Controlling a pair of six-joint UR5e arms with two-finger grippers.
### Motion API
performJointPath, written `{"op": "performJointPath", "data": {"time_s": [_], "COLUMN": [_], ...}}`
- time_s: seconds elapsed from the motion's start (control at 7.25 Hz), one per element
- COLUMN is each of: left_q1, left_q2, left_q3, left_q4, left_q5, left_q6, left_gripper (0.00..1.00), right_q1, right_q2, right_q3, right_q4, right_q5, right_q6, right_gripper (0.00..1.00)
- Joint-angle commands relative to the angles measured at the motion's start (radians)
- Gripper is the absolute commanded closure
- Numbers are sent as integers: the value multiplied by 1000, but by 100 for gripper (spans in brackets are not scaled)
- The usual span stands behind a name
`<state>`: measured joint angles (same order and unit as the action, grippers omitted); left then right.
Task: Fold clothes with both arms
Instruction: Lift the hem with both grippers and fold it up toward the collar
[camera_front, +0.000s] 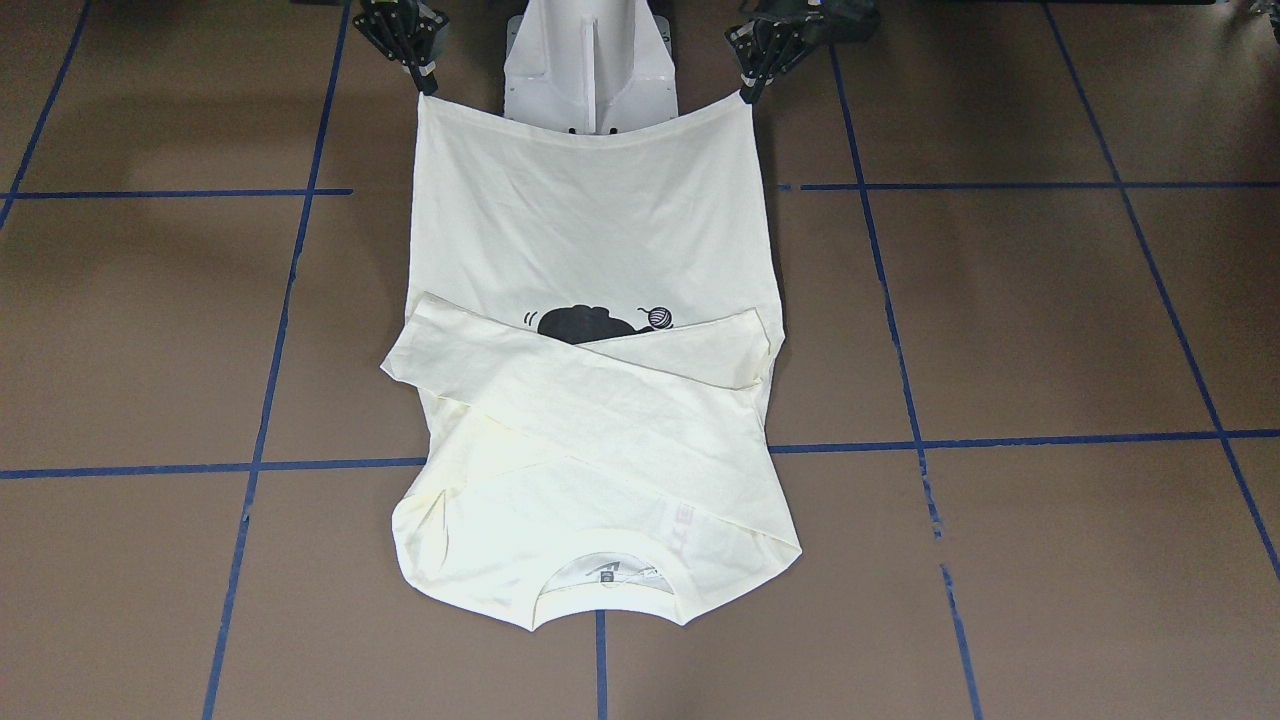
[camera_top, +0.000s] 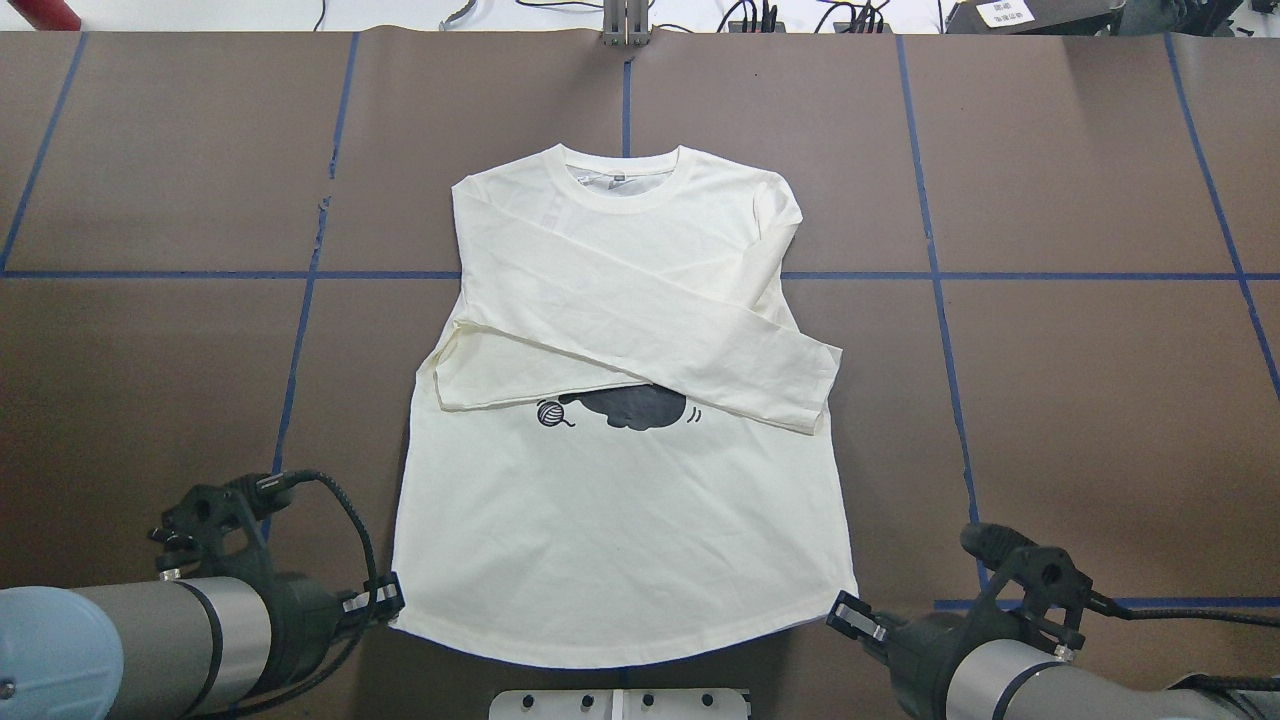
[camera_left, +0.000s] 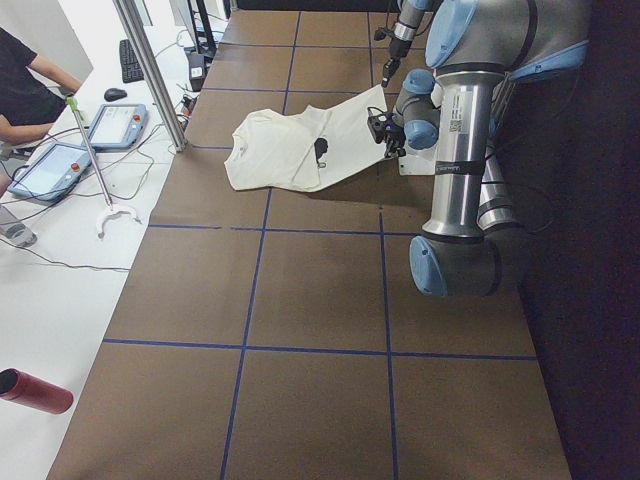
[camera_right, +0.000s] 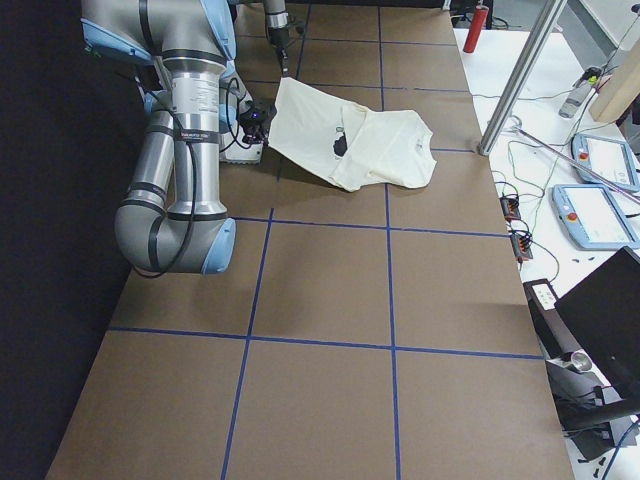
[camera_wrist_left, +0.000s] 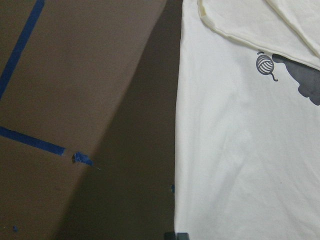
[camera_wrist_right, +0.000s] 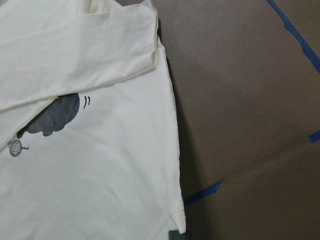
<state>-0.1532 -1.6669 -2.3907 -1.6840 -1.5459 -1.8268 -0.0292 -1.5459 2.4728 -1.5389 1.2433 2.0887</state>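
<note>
The cream-white long-sleeved T-shirt (camera_top: 620, 520) lies print side up, neckline (camera_top: 620, 185) at the far side. Both sleeves are folded across the chest and half cover the black cat print (camera_top: 635, 408). My left gripper (camera_top: 392, 598) is shut on the hem's left corner, and my right gripper (camera_top: 848, 615) is shut on the hem's right corner. In the front-facing view the hem hangs taut and lifted between the left gripper (camera_front: 748, 92) and the right gripper (camera_front: 428, 88). The wrist views show the shirt's side edges (camera_wrist_left: 180, 150) (camera_wrist_right: 172, 150).
The white pedestal (camera_front: 590, 60) stands between the arms, partly behind the raised hem. Blue tape lines (camera_top: 300, 330) cross the brown table. A metal post (camera_top: 625, 20) stands at the far edge. A red cylinder (camera_top: 40, 12) lies at the far left corner.
</note>
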Motion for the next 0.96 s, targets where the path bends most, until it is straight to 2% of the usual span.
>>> {"op": "performJointPath", "data": {"time_s": [0.0, 0.28, 0.41, 0.55, 0.69, 0.83], "left_q1": [-173, -375, -476, -511, -522, -532], "left_q2": [-159, -336, -359, -364, -400, -437], "left_q3": [141, 418, 512, 621, 730, 807], "left_q4": [3, -16, -86, -193, -289, -333], "left_q5": [-6, -35, -60, -65, -63, -62], "left_q6": [123, 225, 254, 280, 279, 279], "left_gripper": [100, 100, 100, 100, 100, 100], "right_q1": [194, 435, 575, 689, 742, 780], "right_q2": [143, 315, 385, 451, 463, 513], "right_q3": [-110, -326, -468, -588, -671, -796], "right_q4": [-12, -7, 2, 3, 14, 108], "right_q5": [128, 288, 392, 481, 496, 498], "right_q6": [-72, -218, -252, -332, -399, -412], "right_gripper": [100, 100, 100, 100, 100, 100]}}
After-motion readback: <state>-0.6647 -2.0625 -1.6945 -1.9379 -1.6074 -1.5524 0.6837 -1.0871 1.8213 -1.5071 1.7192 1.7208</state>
